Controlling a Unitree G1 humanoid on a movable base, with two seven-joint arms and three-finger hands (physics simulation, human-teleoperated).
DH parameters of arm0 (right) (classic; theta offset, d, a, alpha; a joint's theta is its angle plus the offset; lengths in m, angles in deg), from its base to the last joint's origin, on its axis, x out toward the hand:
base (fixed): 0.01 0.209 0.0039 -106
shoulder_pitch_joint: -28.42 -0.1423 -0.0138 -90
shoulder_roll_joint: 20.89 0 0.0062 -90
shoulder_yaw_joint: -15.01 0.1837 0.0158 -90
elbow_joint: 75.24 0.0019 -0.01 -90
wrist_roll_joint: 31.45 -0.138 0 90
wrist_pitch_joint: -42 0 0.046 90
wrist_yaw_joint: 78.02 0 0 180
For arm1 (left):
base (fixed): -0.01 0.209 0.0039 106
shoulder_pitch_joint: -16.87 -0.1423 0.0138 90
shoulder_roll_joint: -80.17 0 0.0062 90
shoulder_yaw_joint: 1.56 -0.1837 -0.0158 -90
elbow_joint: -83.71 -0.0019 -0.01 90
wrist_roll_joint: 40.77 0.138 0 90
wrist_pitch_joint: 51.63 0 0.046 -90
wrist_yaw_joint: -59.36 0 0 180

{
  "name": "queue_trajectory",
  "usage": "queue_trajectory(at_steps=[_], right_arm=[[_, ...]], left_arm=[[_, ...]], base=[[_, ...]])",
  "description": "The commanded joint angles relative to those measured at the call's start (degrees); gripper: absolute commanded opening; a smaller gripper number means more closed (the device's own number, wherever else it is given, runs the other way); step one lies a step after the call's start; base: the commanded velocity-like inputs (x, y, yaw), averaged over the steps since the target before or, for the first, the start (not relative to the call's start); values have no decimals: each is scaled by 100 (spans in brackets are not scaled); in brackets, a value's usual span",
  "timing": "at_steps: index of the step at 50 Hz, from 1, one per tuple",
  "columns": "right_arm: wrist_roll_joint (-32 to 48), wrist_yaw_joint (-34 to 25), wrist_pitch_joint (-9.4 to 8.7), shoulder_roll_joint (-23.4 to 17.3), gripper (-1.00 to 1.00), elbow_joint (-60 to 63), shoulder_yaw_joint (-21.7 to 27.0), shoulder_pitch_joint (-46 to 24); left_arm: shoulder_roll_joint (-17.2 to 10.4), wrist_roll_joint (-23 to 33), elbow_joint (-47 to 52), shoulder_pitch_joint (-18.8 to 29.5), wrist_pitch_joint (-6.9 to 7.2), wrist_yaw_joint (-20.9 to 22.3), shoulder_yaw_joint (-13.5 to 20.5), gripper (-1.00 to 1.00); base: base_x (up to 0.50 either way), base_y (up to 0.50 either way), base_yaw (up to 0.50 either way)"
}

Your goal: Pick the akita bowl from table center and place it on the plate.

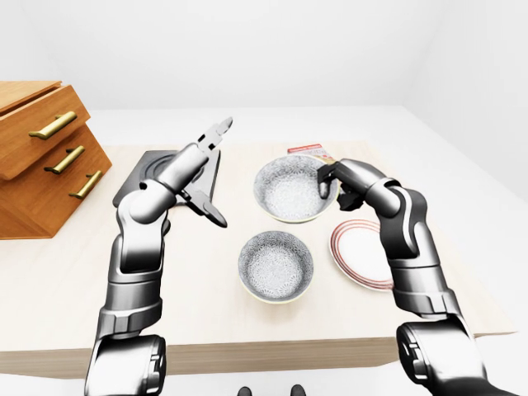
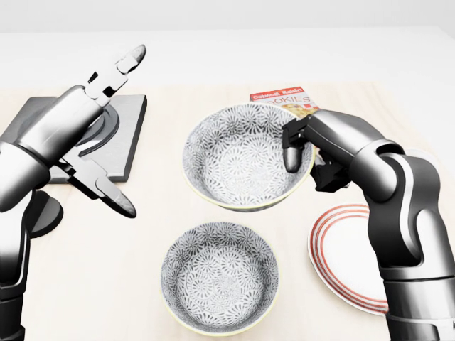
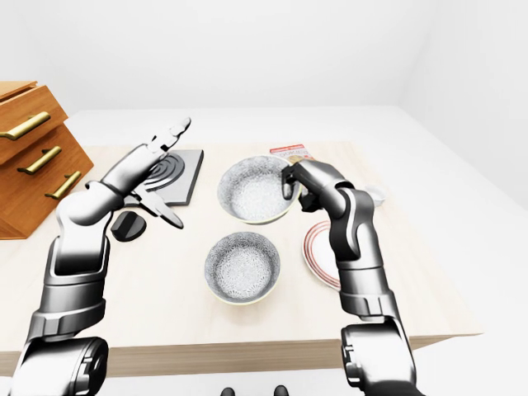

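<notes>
My right hand (image 2: pixel 307 165) is shut on the right rim of a patterned grey-and-white akita bowl (image 2: pixel 245 156), one finger inside and the others outside. The bowl hangs above the table, slightly tilted, up and left of the red-ringed white plate (image 2: pixel 352 259). That plate lies bare at the lower right, partly hidden by my right forearm. A second, matching bowl (image 2: pixel 220 277) sits on the table below the held one. My left hand (image 2: pixel 128 131) is raised at the left with its fingers spread open, holding nothing and well apart from both bowls.
A cookie box (image 2: pixel 281 98) lies just above the held bowl. A dark burner slab (image 2: pixel 131 138) is at the upper left, with a dark round object (image 3: pixel 128 224) below it. A wooden drawer cabinet (image 1: pixel 41 157) stands at the far left. A small white cup (image 3: pixel 375 195) sits behind my right arm.
</notes>
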Motion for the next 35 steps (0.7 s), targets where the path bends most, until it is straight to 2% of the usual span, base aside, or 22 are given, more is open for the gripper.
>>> queue_trajectory(at_steps=[1, 17, 35], right_arm=[[-1360, 0, -1, -229, -100, 527, 294, 440], [-1681, 0, -1, -498, -100, 1212, 788, 1418], [-1974, 0, -1, -666, -100, 1358, 1399, 2372]], left_arm=[[41, -202, 25, -150, 0, -131, -10, 100], [86, -234, 96, -268, 0, -140, -35, 100], [124, -212, 197, -337, 0, -110, -58, 100]], base=[[0, 0, 0], [0, 0, 0], [0, 0, 0]])
